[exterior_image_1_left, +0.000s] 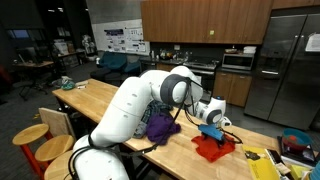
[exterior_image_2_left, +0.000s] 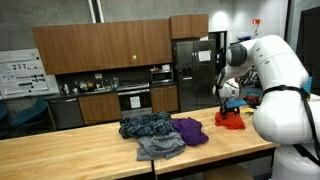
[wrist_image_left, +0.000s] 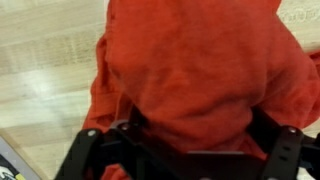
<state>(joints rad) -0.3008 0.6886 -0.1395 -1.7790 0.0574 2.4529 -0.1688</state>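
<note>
Approach is the step in hand, I'd judge. The gripper (exterior_image_1_left: 212, 122) hangs just over the red cloth (exterior_image_1_left: 214, 147) with its jaws spread wide and nothing pinched between them. The cloth lies crumpled toward one end of the wooden table (exterior_image_1_left: 105, 95), close to its edge. It sits apart from the purple cloth (exterior_image_2_left: 190, 130), the plaid cloth (exterior_image_2_left: 148, 124) and the grey cloth (exterior_image_2_left: 160, 148) heaped mid-table. In the wrist view the red fabric fills the middle, bunched directly below and between the two fingers (wrist_image_left: 85, 155). Whether the tips touch it I cannot tell. A grasp from here would call for a short straight descent so the fingers straddle a raised fold, then a firm closing, since loose fabric slips out easily.
</note>
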